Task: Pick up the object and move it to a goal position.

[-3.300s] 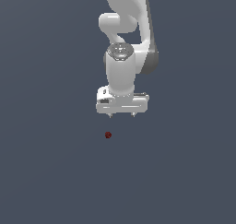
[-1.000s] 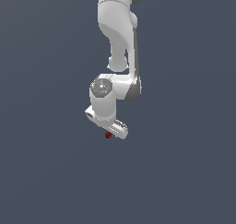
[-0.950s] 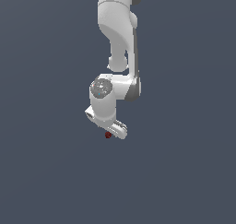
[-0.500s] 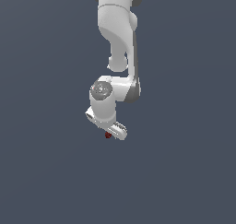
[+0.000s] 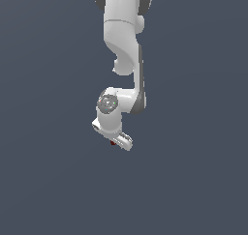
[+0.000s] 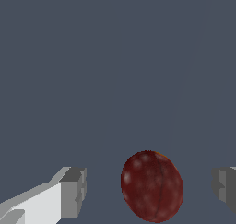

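— Wrist view first: what have you got between the fingers?

— I see the object (image 6: 152, 186), a dark red roundish lump, sitting between my two fingertips (image 6: 73, 192). There is grey floor (image 6: 115, 71) showing on either side of it, so neither pad touches it. The gap looks a little wider on one side than the other.

— So the gripper is spread?

— Yes, my gripper (image 6: 148, 188) is spread wide, with nothing pinched.

— And from outside?

— In the exterior view the white arm (image 5: 125, 45) hangs down from the top and the gripper (image 5: 117, 141) is low and turned at an angle. I can just make out a speck of the object (image 5: 113, 143) at its underside, mostly hidden by the hand. Whether it rests on the floor I cannot tell.
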`<act>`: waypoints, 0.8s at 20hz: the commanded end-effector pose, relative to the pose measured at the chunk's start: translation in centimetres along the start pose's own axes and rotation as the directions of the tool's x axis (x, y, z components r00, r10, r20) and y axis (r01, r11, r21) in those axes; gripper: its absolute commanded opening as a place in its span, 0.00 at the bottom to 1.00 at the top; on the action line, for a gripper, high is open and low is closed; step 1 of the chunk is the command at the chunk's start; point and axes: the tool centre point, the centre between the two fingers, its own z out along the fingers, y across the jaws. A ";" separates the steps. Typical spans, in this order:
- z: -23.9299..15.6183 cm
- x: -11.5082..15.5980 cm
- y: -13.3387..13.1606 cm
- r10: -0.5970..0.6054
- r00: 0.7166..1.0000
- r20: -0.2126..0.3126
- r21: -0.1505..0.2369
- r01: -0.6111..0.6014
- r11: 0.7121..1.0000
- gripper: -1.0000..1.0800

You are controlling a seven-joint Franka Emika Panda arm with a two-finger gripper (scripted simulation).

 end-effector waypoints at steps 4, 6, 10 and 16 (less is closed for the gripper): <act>0.3 0.1 -0.1 0.000 1.000 -0.001 0.001 0.000 1.000 0.00; 0.3 0.1 -0.1 0.000 1.000 -0.001 0.001 0.000 1.000 0.00; 0.3 0.1 -0.1 0.000 1.000 -0.001 0.001 0.000 1.000 0.00; 0.0 0.0 -0.1 0.000 1.000 -0.001 0.001 0.000 1.000 0.00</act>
